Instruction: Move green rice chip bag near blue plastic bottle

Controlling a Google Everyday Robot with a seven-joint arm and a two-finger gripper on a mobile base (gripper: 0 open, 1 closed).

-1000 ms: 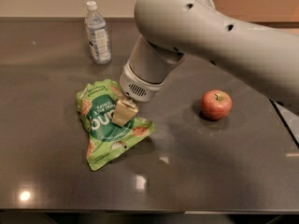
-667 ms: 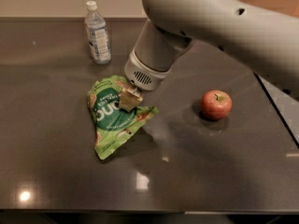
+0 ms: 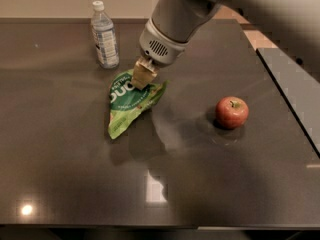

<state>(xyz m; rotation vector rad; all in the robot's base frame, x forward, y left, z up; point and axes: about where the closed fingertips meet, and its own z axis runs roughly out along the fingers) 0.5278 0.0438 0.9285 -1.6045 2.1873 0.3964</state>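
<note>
- Item, pincer (image 3: 143, 76): tan fingers drawn together and clamped on the upper edge of the green rice chip bag (image 3: 128, 106), at the middle-left of the tabletop (image 3: 60, 149).
- Item, green rice chip bag: it hangs down and to the left from the pincer. Its wide top is under the fingers and its narrow end points toward the near left. The dark green round patch with white lettering faces up.
- Position of the bag: its top corner lies just beside the base of the blue plastic bottle (image 3: 105, 36), below and to the right of it. We cannot tell whether the two touch.
- Item, blue plastic bottle: upright, white cap on, near the far edge of the tabletop.
- Item, apple (image 3: 232, 112): red, stem up, well apart from the bag on the right side.
- Hidden or unclear: the fingers cover the bag's top edge, so we cannot make out the grip point itself. The lettering is partly hidden and partly creased. A dark shadow falls on the tabletop right of the bag's lower end, and we cannot tell whether that end rests on the surface.
- Cut off: the arm (image 3: 175, 19) leaves the view at the top right, and only its grey wrist housing with a round vent grille shows sharply.
- Arm pose: it reaches in from the upper right and slants down and leftward, with the wrist tilted so the pincer points down toward the bag.
</note>
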